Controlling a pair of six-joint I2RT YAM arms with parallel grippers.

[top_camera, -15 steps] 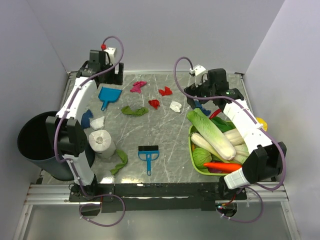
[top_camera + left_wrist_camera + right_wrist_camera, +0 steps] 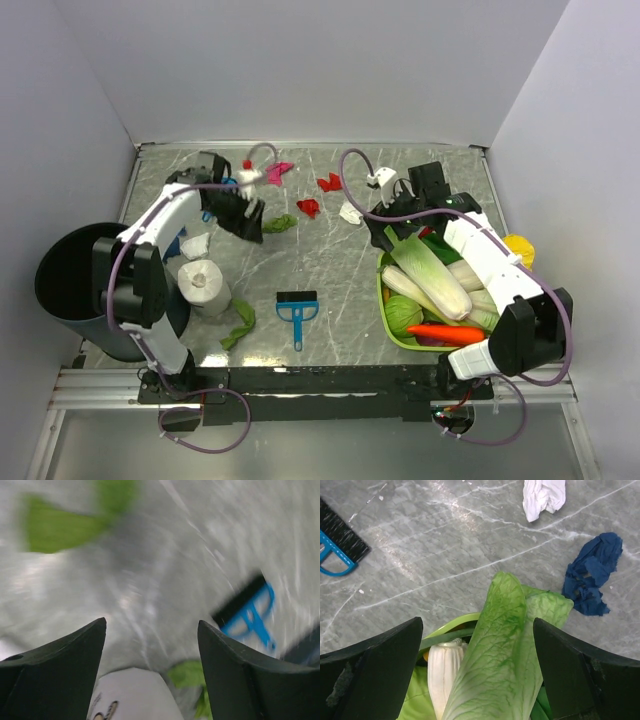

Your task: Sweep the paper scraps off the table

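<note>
— Checked the left end effector (image 2: pixel 151 625)?
— Spread, pinching nothing. Hangs over the table (image 2: pixel 330 265) toward 10 o'clock, just beside a green scrap (image 2: pixel 280 222). Table blurred in its wrist view.
— And the right end effector (image 2: pixel 477 622)?
— Spread as well, nothing pinched. Poised above a lettuce leaf (image 2: pixel 505 645) at the 11 o'clock corner of the green basket (image 2: pixel 382 300).
— Located the paper scraps (image 2: pixel 308 207)?
— Scattered loose on the table. Magenta scrap (image 2: pixel 278 170) and red scrap (image 2: pixel 330 182) toward 12 o'clock, white scrap (image 2: pixel 544 497) around 1 o'clock, blue scrap (image 2: pixel 592 575) close by the leaf. Second green scrap (image 2: pixel 238 322) at 7 o'clock, just beside the tissue roll (image 2: pixel 205 282); blue brush (image 2: pixel 296 310) at 6 o'clock.
</note>
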